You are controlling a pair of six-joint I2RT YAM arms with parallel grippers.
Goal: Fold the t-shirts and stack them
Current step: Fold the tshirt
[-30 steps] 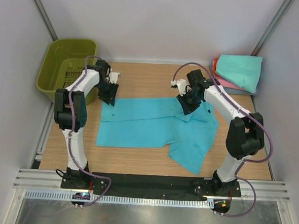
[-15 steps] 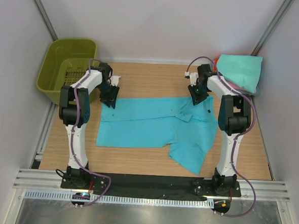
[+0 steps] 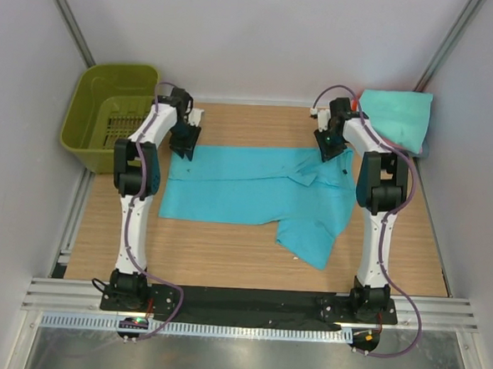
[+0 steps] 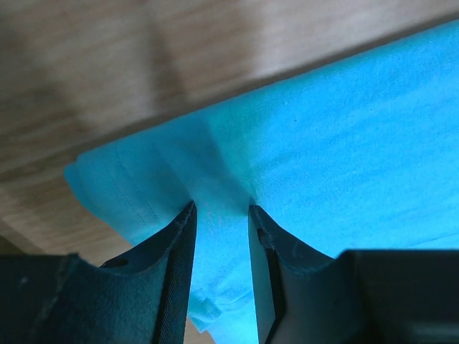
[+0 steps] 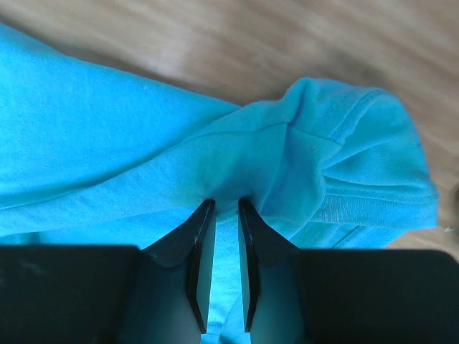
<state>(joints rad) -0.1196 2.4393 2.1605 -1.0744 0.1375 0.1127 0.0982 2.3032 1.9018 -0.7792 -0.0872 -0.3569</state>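
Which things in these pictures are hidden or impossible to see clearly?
- Top view: whatever lies under the mint shirt is covered by it.
- Top view: the left arm covers part of the basket's side.
- Wrist views: the frame edges cut off most of the blue shirt.

Green basket (image 3: pixel 80 117) walls the far-left corner, stacked t-shirts (image 3: pixel 395 117) the far-right; bare table (image 3: pixel 250 122) between them.

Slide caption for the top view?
Left gripper and right gripper press on and slide the turquoise t-shirt near its far edge.
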